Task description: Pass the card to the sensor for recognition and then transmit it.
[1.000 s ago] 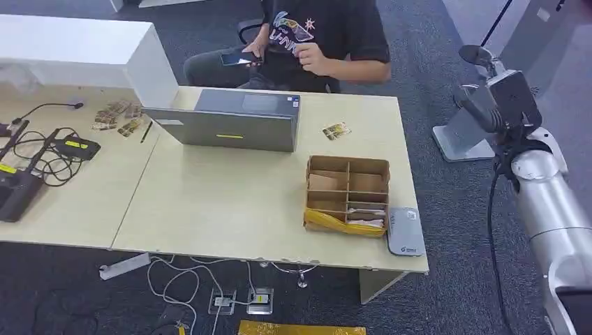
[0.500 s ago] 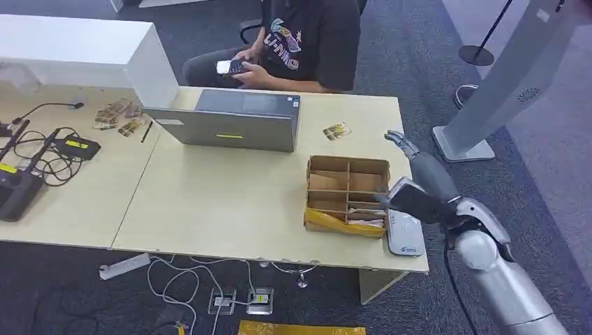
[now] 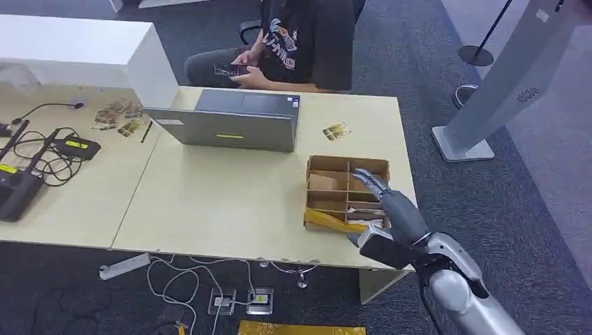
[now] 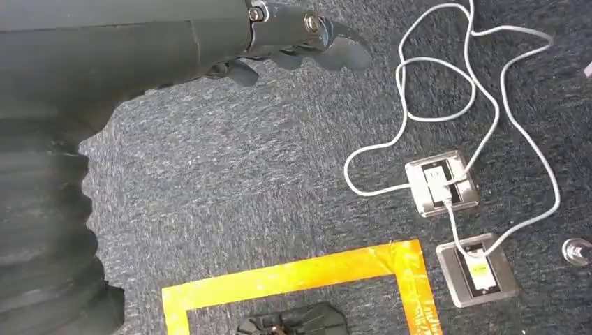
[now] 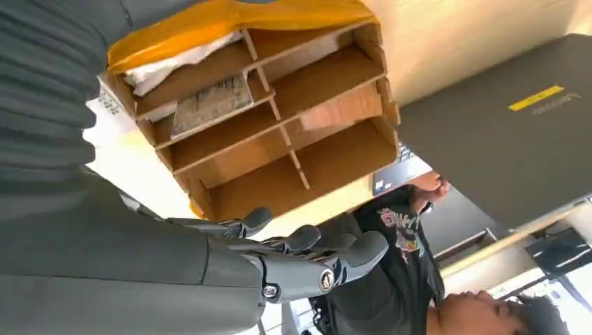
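The card [image 5: 211, 102], if I read that printed slip rightly, leans on its edge in a near compartment of the cardboard tray [image 3: 317, 165], its long axis running along the slot, next to the yellow-wrapped end. My right hand [image 3: 388, 200] hovers just above that tray, fingers spread and holding nothing, so the card sits below and slightly nearer me than my fingertips. My left hand [image 4: 293, 45] hangs over the carpet, loosely apart and empty, well away.
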`<action>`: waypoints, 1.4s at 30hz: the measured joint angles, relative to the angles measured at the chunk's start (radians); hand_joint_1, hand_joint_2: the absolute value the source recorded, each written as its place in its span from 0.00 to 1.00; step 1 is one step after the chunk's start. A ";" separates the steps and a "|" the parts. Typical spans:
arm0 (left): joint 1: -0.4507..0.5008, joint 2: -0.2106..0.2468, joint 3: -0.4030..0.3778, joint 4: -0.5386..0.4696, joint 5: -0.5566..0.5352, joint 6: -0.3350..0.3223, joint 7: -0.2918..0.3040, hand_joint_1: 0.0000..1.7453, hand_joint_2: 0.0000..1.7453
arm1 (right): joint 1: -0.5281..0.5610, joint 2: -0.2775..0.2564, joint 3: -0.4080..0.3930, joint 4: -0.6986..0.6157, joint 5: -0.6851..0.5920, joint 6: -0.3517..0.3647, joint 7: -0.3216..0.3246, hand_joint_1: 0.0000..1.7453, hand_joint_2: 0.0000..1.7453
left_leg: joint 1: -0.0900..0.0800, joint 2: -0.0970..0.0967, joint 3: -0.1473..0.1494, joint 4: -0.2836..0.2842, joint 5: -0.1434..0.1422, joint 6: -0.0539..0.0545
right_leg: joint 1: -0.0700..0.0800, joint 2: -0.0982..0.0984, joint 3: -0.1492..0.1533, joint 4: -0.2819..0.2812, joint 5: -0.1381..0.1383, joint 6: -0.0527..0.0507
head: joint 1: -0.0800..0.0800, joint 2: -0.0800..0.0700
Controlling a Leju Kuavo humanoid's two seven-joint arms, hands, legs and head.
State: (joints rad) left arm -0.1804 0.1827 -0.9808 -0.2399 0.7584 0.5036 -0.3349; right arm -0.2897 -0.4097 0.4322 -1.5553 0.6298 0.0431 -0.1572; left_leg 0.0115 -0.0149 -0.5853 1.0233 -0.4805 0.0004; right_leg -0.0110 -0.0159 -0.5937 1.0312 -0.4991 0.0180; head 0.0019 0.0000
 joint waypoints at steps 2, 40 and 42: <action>0.000 0.000 0.000 0.000 0.000 0.000 0.000 0.00 1.00 | 0.000 0.000 0.008 0.000 0.042 -0.013 0.016 0.00 1.00 | 0.000 0.000 0.000 0.000 0.000 0.000 | 0.000 0.000 0.000 0.000 0.000 0.000 | 0.000 0.000; 0.000 -0.002 0.003 0.000 0.020 -0.010 0.020 0.00 1.00 | -0.114 0.008 0.048 0.063 0.319 0.016 0.174 0.00 1.00 | 0.000 0.000 0.000 0.000 0.000 0.000 | 0.000 0.000 0.000 0.000 0.000 0.000 | 0.000 0.000; 0.000 -0.002 0.003 0.000 0.019 -0.011 0.023 0.00 1.00 | -0.114 0.008 0.048 0.064 0.316 0.031 0.173 0.00 1.00 | 0.000 0.000 0.000 0.000 0.000 0.000 | 0.000 0.000 0.000 0.000 0.000 0.000 | 0.000 0.000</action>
State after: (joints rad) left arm -0.1805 0.1804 -0.9773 -0.2396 0.7778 0.4925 -0.3120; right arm -0.4039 -0.4017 0.4803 -1.4916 0.9457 0.0741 0.0160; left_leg 0.0115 -0.0147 -0.5852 1.0234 -0.4805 0.0004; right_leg -0.0111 -0.0159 -0.5937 1.0314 -0.4991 0.0180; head 0.0019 0.0000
